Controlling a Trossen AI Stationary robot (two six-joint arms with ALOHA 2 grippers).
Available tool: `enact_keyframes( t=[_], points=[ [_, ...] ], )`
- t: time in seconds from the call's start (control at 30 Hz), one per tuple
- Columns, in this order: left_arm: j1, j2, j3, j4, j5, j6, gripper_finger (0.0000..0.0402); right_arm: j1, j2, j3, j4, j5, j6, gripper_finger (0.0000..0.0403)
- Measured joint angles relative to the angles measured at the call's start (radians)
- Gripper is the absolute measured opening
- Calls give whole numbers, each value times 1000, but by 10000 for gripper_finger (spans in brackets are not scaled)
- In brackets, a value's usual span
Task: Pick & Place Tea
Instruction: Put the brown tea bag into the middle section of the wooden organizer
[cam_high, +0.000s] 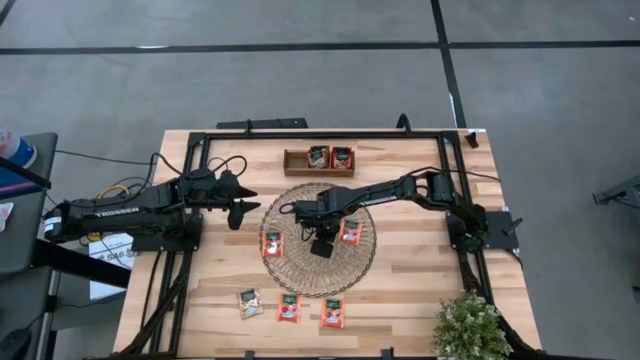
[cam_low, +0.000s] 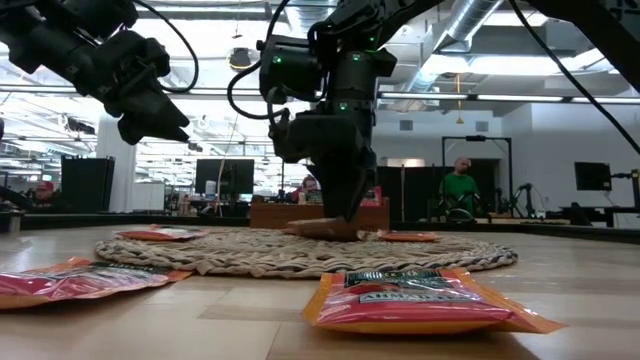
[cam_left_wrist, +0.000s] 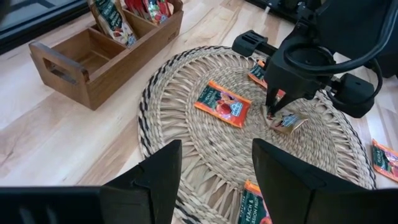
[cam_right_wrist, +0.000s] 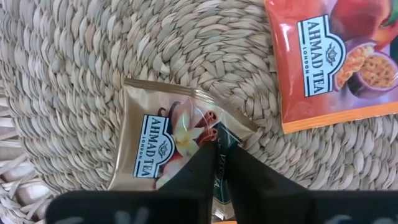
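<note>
My right gripper (cam_right_wrist: 217, 158) reaches over the round woven mat (cam_high: 330, 275) and is shut on a pale beige tea sachet (cam_right_wrist: 155, 140) lying on the mat. The low view also shows this gripper (cam_low: 345, 205) pointing down. A red-orange sachet (cam_right_wrist: 336, 56) lies flat on the mat beside it, with others on the mat (cam_high: 272, 243) (cam_high: 350, 231). My left gripper (cam_left_wrist: 214, 180) hovers open above the table at the mat's left side (cam_high: 240, 205), touching nothing. My right gripper pinches the beige sachet between its two fingers (cam_right_wrist: 245, 174) at one edge near a corner (cam_right_wrist: 214, 134), coming from above and pointing down. The rest of the sachet (cam_left_wrist: 291, 122) still rests on the mat; the pinched side looks slightly raised.
A brown wooden compartment tray (cam_high: 295, 165) stands beyond the mat near the far edge, holding two sachets (cam_high: 318, 157). Three more sachets (cam_high: 250, 302) (cam_high: 289, 307) (cam_high: 333, 313) lie on the table by the near edge. A potted plant (cam_high: 470, 325) sits at the near right corner.
</note>
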Motion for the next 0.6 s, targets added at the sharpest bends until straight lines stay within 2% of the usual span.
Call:
enact_keyframes(
  t=[0.13,0.23,0.43,0.53,0.6],
  points=[
    [0,0,0,0,0,2,188,-4,-3,13,-26,-1,-12,6],
    [0,0,0,0,0,3,188,-3,-3,42,-103,-2,-38,4],
    [0,0,0,5,0,7,188,-2,-47,179,-271,41,-121,2],
    [0,0,0,9,0,9,188,-1,-68,263,-345,97,-168,2],
    [0,0,0,16,0,13,188,0,-89,314,-416,175,-215,1]
  ],
)
